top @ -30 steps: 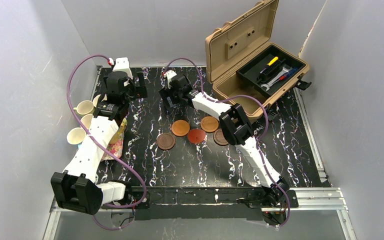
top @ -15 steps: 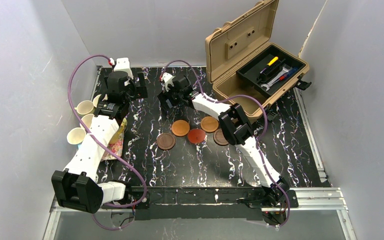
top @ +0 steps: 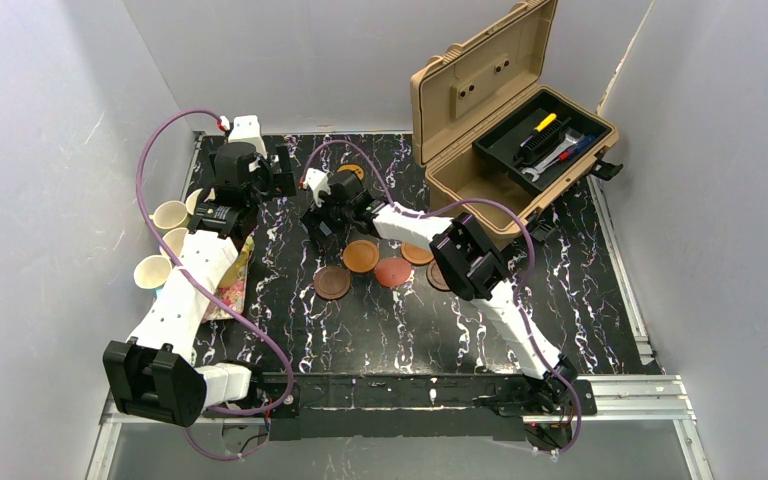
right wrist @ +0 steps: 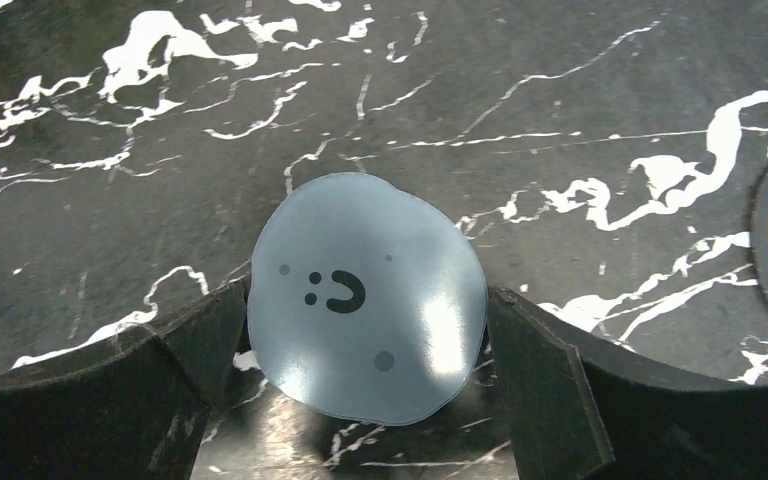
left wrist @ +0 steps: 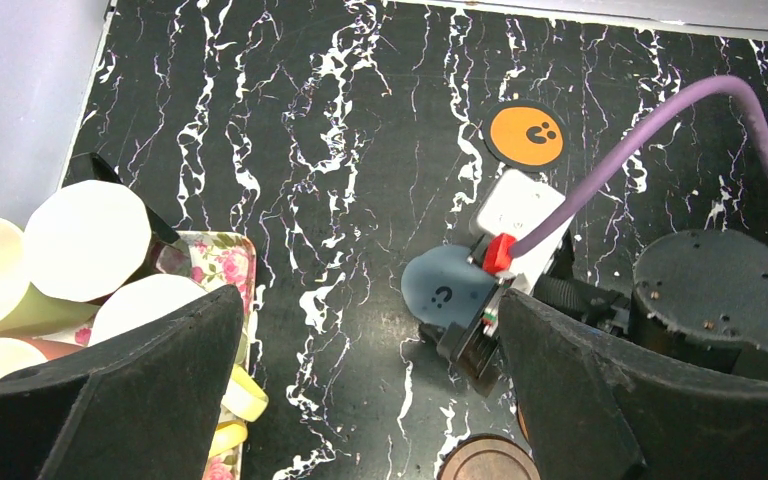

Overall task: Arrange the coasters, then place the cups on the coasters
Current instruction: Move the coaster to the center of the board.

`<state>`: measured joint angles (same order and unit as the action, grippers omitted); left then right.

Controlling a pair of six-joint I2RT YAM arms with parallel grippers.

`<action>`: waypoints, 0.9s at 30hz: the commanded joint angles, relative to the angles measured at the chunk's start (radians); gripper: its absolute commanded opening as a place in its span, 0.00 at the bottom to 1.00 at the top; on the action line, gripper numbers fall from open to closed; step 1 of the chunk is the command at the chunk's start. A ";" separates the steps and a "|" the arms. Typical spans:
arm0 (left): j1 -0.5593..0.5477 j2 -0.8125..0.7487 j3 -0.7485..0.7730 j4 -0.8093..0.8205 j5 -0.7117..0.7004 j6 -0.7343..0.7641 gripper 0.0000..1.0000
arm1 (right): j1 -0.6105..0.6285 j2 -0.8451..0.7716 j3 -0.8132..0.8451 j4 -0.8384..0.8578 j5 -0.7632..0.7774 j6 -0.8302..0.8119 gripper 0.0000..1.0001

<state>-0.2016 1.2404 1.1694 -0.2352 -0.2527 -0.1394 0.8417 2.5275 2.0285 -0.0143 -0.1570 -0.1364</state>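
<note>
Far right, an open tan toolbox (top: 500, 110) with tools inside; far left, cups (left wrist: 85, 240) clustered at a floral tray (left wrist: 232, 262). Mid-table, a row of brown, orange-brown and red coasters (top: 361, 256); beyond it, an orange coaster (left wrist: 525, 133) bearing a small dark face-like mark. Same mark on the grey-blue coaster (right wrist: 360, 260), lying between the wide-spread fingers (right wrist: 160, 370) of the right gripper (right wrist: 365, 330); contact unclear. Left gripper (left wrist: 370, 400) spread wide, holding nothing.
</note>
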 commanded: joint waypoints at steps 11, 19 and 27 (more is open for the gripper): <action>-0.005 -0.001 -0.004 0.009 0.004 -0.007 0.98 | 0.076 -0.116 -0.227 -0.051 -0.018 0.003 0.96; -0.006 -0.002 -0.004 0.009 0.011 -0.011 0.98 | 0.112 -0.130 -0.260 -0.036 -0.020 0.021 0.96; -0.005 -0.003 -0.004 0.009 0.013 -0.013 0.98 | 0.132 -0.130 -0.274 -0.022 -0.034 0.037 0.96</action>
<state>-0.2031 1.2404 1.1694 -0.2348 -0.2451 -0.1474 0.9493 2.3970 1.8019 0.0570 -0.1528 -0.1368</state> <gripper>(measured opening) 0.981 0.963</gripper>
